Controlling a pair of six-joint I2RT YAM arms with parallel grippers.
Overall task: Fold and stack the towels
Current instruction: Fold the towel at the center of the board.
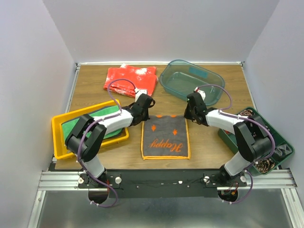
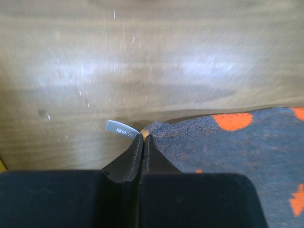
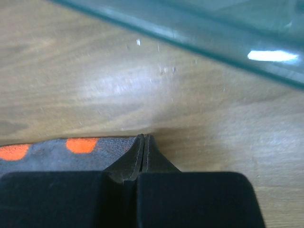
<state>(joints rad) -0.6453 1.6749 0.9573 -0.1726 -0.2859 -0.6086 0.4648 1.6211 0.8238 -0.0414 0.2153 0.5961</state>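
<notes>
A dark grey towel (image 1: 166, 137) with orange edging and orange markings lies flat in the middle of the table. My left gripper (image 1: 148, 113) is at its far left corner, shut on that corner; the left wrist view shows the orange hem pinched at the fingertips (image 2: 143, 136), with a white label (image 2: 121, 128) beside them. My right gripper (image 1: 188, 114) is at the far right corner, its jaws shut on the towel's edge (image 3: 95, 152). A bright green towel (image 1: 95, 119) lies in the yellow tray (image 1: 59, 142) at the left.
A red white-speckled cloth (image 1: 130, 78) lies at the far left. A clear teal bin (image 1: 191, 80) stands at the far right, close behind the right gripper, its wall visible in the right wrist view (image 3: 199, 33). A dark green tray (image 1: 282, 142) sits at the right edge.
</notes>
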